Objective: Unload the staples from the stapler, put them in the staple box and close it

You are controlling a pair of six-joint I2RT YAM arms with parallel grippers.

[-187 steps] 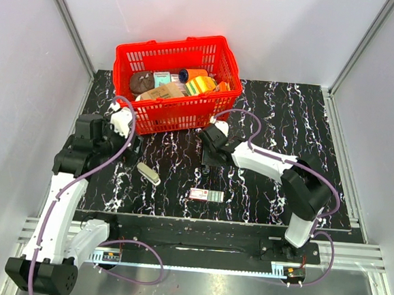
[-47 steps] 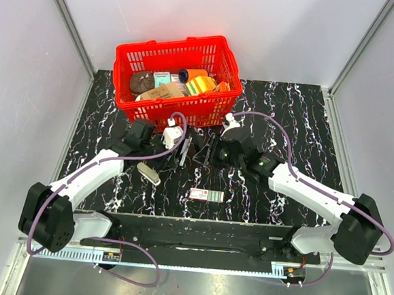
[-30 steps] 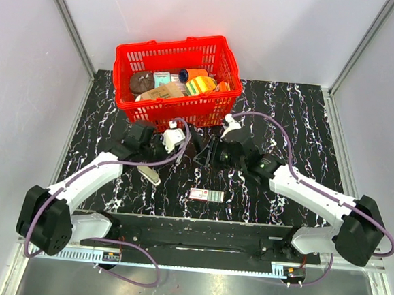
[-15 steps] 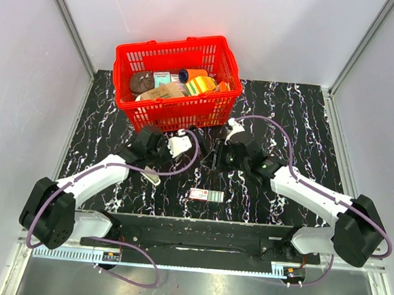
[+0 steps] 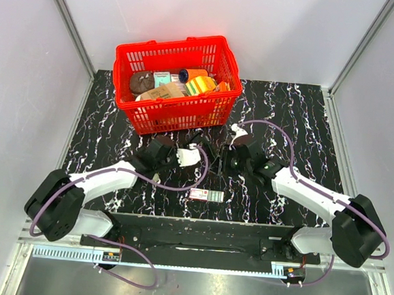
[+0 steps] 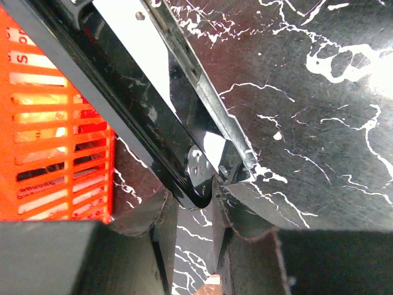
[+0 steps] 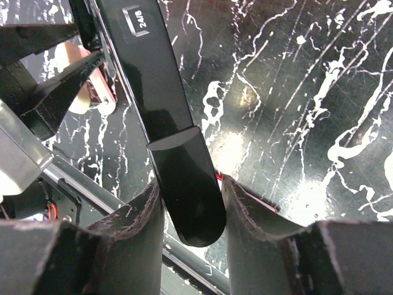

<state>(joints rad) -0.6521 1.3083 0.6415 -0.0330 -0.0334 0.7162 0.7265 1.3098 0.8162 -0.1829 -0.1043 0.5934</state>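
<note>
1. As I watch, the left gripper pinches the stapler at the front tip of its base.
2. The right gripper clamps its black top arm.
3. It's just in front of the red basket.

Left arm and right arm stretch low and inward. The left gripper pinches the stapler narrowly. The right gripper seemingly clasps it too, set wider.
</note>
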